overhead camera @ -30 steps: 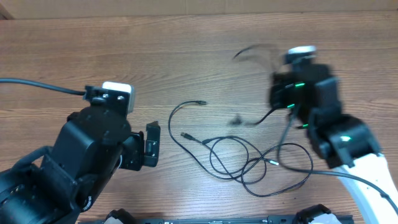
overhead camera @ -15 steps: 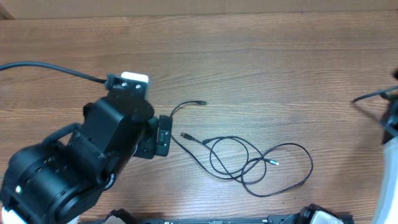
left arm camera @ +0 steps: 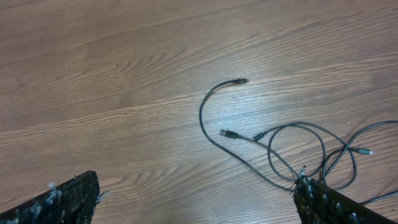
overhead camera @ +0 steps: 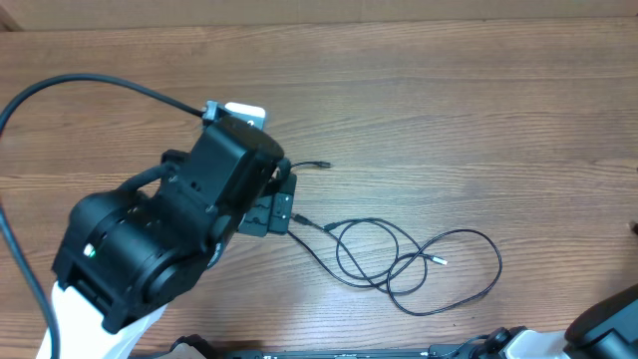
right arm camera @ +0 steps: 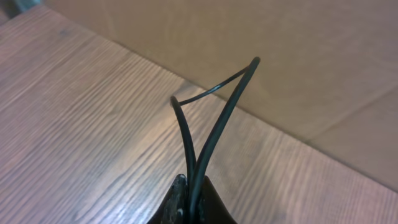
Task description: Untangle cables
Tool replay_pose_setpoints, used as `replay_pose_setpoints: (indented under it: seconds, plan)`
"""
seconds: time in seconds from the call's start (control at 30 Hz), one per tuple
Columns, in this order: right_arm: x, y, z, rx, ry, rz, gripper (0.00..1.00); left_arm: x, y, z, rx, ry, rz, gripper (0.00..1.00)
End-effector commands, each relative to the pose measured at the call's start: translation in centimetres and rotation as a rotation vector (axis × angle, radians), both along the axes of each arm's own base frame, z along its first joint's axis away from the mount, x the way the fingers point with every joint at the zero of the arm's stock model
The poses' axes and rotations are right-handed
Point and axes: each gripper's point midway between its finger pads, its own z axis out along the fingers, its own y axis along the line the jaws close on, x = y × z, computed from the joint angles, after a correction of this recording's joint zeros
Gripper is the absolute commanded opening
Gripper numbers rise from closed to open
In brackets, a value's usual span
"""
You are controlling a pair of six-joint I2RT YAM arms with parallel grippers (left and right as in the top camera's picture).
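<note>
Thin black cables (overhead camera: 399,261) lie in overlapping loops on the wooden table, right of centre. One plug end (overhead camera: 323,163) points right, and a silver-tipped end (overhead camera: 439,261) rests inside the loops. My left gripper (overhead camera: 273,210) is open at the left edge of the cables, over a second plug. In the left wrist view the cables (left arm camera: 292,146) lie ahead and to the right, and the right fingertip (left arm camera: 329,202) sits over a strand, with bare wood between the fingers of the left gripper (left arm camera: 196,200). My right gripper (right arm camera: 192,198) is shut on a folded black cable (right arm camera: 214,121), held up off the table.
A thick black arm cable (overhead camera: 90,85) arcs across the upper left. Part of the right arm (overhead camera: 606,319) shows at the bottom right corner. A tan cardboard wall (right arm camera: 261,37) stands past the table's far edge.
My left arm has swung right until its open gripper reached the cables' left end. My right arm has carried one cable off to the right, out of the overhead view.
</note>
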Motion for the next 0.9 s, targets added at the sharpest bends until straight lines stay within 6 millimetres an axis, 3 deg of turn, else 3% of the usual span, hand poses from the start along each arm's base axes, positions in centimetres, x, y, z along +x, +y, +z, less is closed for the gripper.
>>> replay_pose_setpoints:
  seconds: [0.0, 0.03, 0.07, 0.13, 0.17, 0.37, 0.6, 0.67, 0.87]
  plan:
    - [1.2, 0.1, -1.7, 0.049, -0.007, 0.057, 0.04, 0.6, 0.0, 0.0, 0.009, -0.002, 0.023, 1.00]
    - [1.3, 0.1, -2.2, 0.058, 0.000, 0.056, 0.05, 0.7, -0.1, -0.2, 0.013, 0.003, 0.023, 1.00]
    - [1.3, 0.1, -2.6, 0.066, 0.006, 0.056, 0.15, 0.8, -0.2, -0.3, 0.017, 0.008, 0.023, 1.00]
    - [1.3, 0.0, -2.7, 0.066, 0.006, 0.056, 0.78, 1.1, -0.4, -0.6, 0.026, 0.017, 0.023, 1.00]
    - [1.5, -0.1, -2.4, 0.055, -0.004, 0.056, 1.00, 1.2, -0.5, -0.8, 0.029, 0.021, 0.023, 1.00]
    - [1.7, -0.4, 0.7, -0.007, -0.070, 0.047, 1.00, 3.2, -2.2, -0.2, -0.014, -0.035, 0.022, 1.00]
    - [2.4, 0.7, 5.3, -0.021, -0.213, 0.057, 1.00, 3.1, -1.9, 0.0, 0.007, -0.043, 0.004, 1.00]
    - [3.4, 2.2, 6.9, 0.021, -0.305, 0.122, 1.00, 2.6, -1.6, 0.5, -0.009, -0.058, 0.010, 1.00]
    - [6.9, 13.8, 9.8, 0.515, -0.608, 0.480, 1.00, 1.1, 2.4, 4.1, -0.096, -0.210, 0.178, 1.00]
